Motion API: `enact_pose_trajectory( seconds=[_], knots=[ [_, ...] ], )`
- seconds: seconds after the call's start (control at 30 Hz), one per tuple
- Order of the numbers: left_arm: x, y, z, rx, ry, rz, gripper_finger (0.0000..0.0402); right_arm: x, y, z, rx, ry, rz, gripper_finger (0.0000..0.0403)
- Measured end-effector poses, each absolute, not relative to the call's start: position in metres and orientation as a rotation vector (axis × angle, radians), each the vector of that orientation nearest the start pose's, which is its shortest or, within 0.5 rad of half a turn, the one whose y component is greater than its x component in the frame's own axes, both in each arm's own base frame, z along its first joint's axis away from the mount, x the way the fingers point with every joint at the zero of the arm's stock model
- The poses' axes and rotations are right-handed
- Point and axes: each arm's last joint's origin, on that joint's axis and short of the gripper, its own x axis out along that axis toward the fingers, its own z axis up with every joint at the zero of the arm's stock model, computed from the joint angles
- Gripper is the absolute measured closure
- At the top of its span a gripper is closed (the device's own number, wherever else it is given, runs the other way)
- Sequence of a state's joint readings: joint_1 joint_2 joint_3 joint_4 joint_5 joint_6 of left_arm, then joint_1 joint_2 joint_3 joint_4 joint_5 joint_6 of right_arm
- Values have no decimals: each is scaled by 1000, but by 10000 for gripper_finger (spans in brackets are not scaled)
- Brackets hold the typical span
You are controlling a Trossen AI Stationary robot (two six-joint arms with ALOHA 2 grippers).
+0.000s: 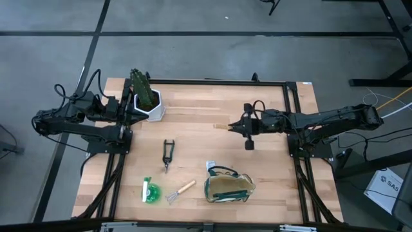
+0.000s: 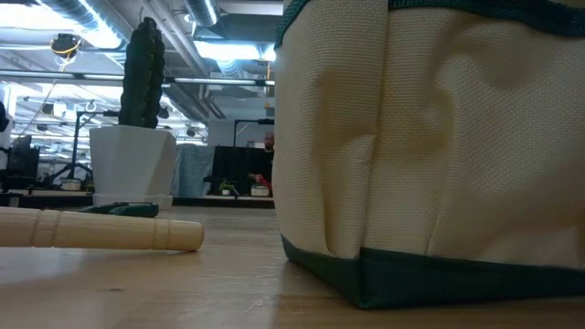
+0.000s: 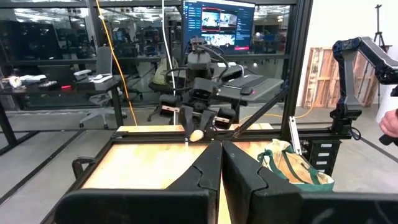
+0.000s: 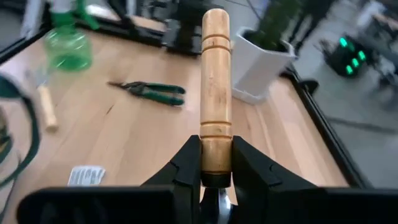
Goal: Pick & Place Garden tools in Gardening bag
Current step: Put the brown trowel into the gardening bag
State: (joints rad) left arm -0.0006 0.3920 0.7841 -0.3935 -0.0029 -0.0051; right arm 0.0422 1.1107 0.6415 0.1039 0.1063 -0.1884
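Note:
My right gripper [image 1: 239, 127] is over the table's middle right, shut on the wooden-handled trowel [image 4: 216, 81], whose handle sticks out toward the table's left [image 1: 222, 126]. My left gripper [image 3: 221, 168] is shut and empty at the far left, by the plant pot. The tan bag [image 1: 228, 187] with green trim stands open near the front edge and fills the right half of the low view [image 2: 430, 146]. The mini rake [image 1: 180, 191], the green round item [image 1: 151, 191] and the black shears [image 1: 168, 154] lie on the table left of the bag. My right gripper pinches the trowel's wooden handle at its blade end [image 4: 216, 152] between its two fingers. The fingers are roughly level and point toward the table's left, with the handle lying along them and sticking out past their tips. The blade is hidden under the gripper.
A white pot with a green plant [image 1: 147, 103] stands at the far left, next to my left gripper. A small white label [image 1: 209, 165] lies just behind the bag. A black frame runs around the table's edges. A person's hand [image 3: 390, 121] shows beyond the table.

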Motion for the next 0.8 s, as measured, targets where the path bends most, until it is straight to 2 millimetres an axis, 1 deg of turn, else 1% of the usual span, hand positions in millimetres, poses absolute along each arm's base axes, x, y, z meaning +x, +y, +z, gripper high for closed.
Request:
enact_pose_trajectory(
  seconds=[0.2, 0.53, 0.8],
  knots=[
    [76, 0, 353, -5, 1, 3, 395, 238, 5, 248, -33, 363, -122, 323],
    [76, 0, 353, -5, 1, 3, 395, 238, 5, 248, 235, 345, -168, 327],
    [76, 0, 353, -5, 1, 3, 396, 240, 9, 254, 323, 304, -42, 327]
  ],
)
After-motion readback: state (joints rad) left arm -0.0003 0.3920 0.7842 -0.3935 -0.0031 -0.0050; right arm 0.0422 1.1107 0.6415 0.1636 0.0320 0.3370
